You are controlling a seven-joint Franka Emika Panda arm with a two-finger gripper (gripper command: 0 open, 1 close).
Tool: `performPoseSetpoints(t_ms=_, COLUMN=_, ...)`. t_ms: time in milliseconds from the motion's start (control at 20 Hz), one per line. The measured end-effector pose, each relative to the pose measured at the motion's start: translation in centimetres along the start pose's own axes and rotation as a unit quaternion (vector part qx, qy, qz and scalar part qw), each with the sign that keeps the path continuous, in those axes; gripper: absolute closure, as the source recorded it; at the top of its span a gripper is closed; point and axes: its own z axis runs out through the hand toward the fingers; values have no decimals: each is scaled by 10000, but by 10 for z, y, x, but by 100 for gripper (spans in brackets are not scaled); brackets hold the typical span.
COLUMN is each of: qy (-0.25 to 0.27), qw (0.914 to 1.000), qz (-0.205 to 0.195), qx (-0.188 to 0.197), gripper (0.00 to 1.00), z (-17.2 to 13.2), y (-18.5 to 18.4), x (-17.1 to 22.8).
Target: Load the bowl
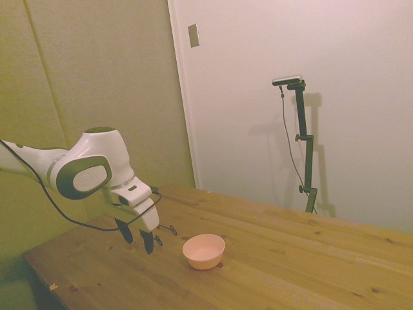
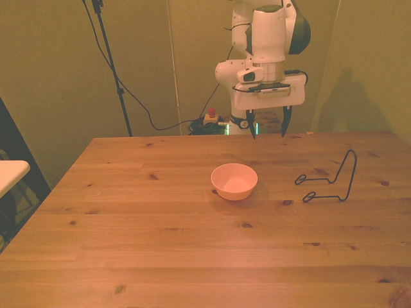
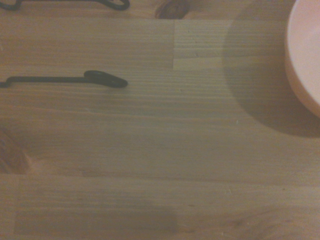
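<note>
A small pale pink-peach bowl (image 1: 204, 250) (image 2: 234, 180) stands upright near the middle of the wooden table, and nothing shows inside it. In the wrist view only a slice of the bowl's rim (image 3: 305, 55) is visible. My gripper (image 2: 268, 125) (image 1: 137, 239) hangs a little above the table, beyond the bowl and slightly toward the front view's right. It is open, its fingers point down, and nothing is between them.
A black bent-wire stand (image 2: 331, 183) (image 1: 170, 228) (image 3: 65, 80) rests on the table at the front view's right of the bowl. A white surface (image 2: 9, 170) juts in at the front view's left edge, off the table.
</note>
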Motion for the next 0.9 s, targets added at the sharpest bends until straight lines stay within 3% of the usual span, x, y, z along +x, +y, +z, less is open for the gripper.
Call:
performPoseSetpoints(t_ms=250, qy=100, qw=9999, qz=33, qx=33, gripper=0, z=0, y=-3, x=6)
performPoseSetpoints(t_ms=550, qy=473, qw=9982, qz=358, qx=-30, gripper=0, z=-7, y=-20, x=52)
performPoseSetpoints(t_ms=900, qy=539, qw=9956, qz=745, qx=-185, gripper=0, z=26, y=-56, x=102)
